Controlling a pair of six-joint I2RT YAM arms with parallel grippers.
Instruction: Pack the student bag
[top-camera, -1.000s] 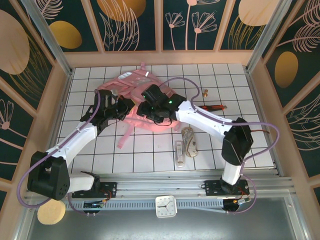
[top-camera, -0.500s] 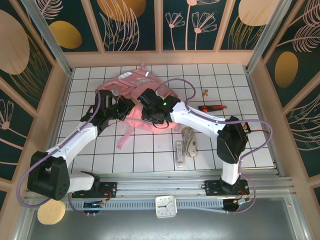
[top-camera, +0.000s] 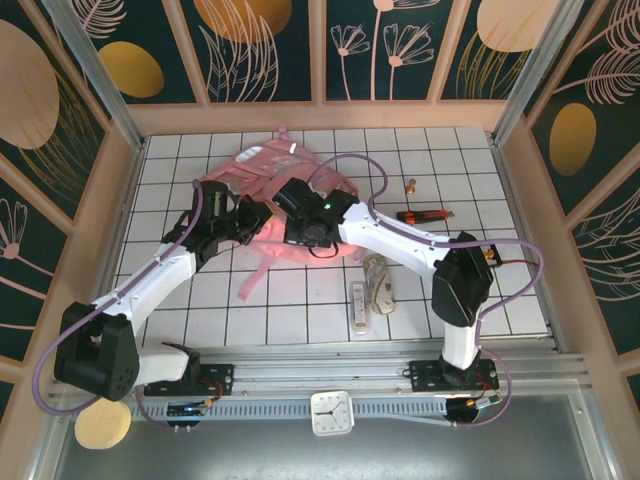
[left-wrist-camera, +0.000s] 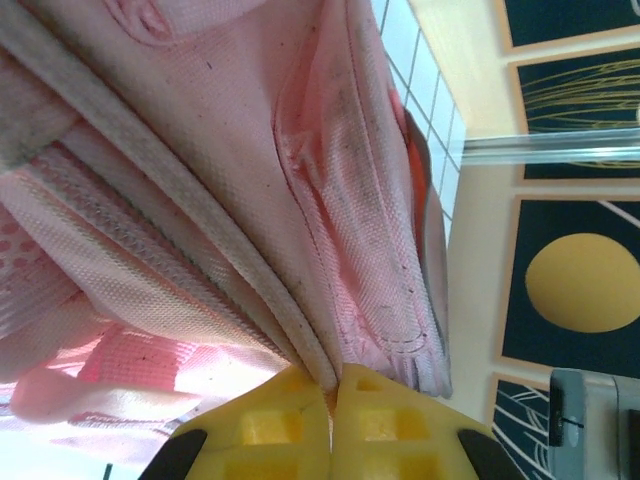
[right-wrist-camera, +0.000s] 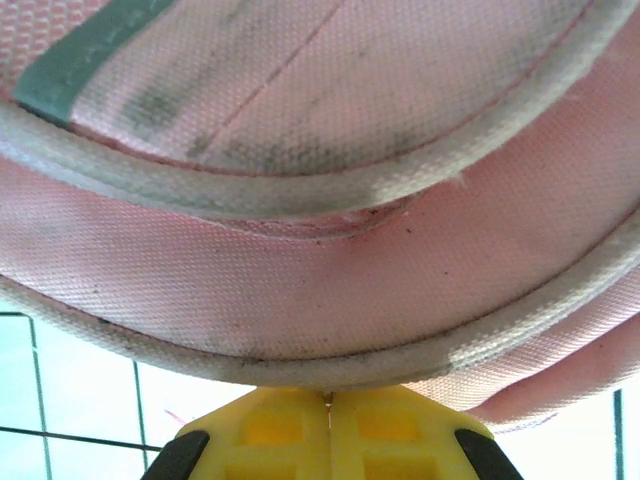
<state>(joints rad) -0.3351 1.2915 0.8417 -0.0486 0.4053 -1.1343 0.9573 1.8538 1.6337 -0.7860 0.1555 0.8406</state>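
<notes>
Tightly closed on piped edges of the student bag (top-camera: 262, 163), left pincer (left-wrist-camera: 333, 378) and right pincer (right-wrist-camera: 328, 397)

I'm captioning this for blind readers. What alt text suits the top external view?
Seen from above, the left gripper and right gripper both sit on a pink student bag at the far middle of a white tiled table. A clear pouch, a white bar and a red-and-black tool lie to the right.

White arms (top-camera: 150, 282), yellow fingers (left-wrist-camera: 268, 432) — purple cables (top-camera: 352, 163)
</notes>
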